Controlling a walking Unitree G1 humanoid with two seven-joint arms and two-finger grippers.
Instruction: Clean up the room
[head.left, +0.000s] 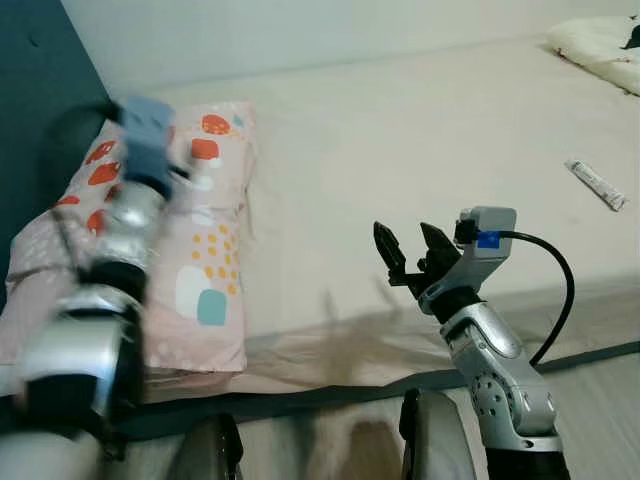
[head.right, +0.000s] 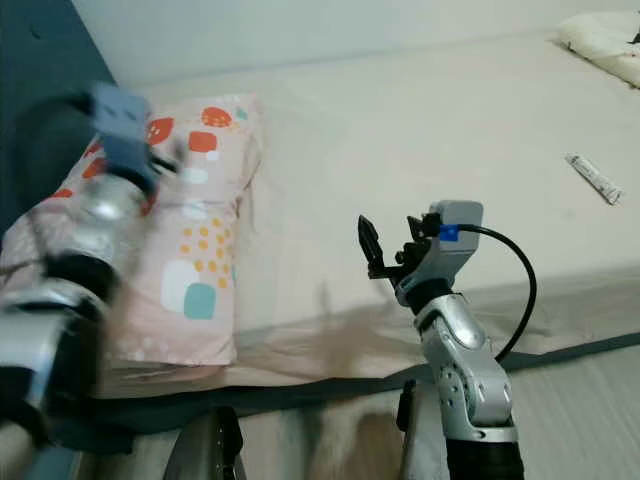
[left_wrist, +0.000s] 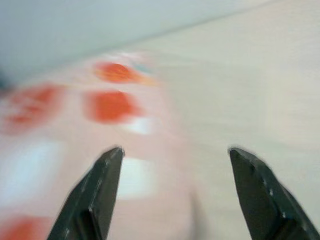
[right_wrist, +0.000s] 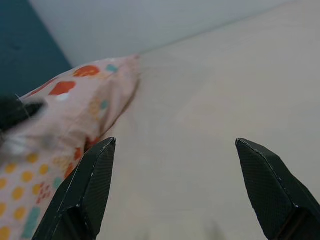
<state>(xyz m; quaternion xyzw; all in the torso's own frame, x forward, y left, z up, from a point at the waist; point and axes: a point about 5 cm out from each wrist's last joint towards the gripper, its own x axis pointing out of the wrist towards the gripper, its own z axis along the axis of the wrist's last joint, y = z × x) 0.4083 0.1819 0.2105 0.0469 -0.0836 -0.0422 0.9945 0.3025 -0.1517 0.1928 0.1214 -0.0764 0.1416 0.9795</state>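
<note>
Pillow (head.left: 205, 250) lay at left of frame on bed (head.left: 420, 150), against dark wall. Left gripper (left_wrist: 172, 192) spread wide above it, blurred; right gripper (head.left: 410, 255) also agape, centre frame. Pillow judged soft, light, floppy: you should pinch corner or edge seam.

Head stereo pair looks forward and down at the bed (head.left: 420, 150) from its near edge. Left wrist cam sits close above the patterned pillow (left_wrist: 75, 130), blurred. Right wrist cam faces across the mattress; all four views share that pillow.
</note>
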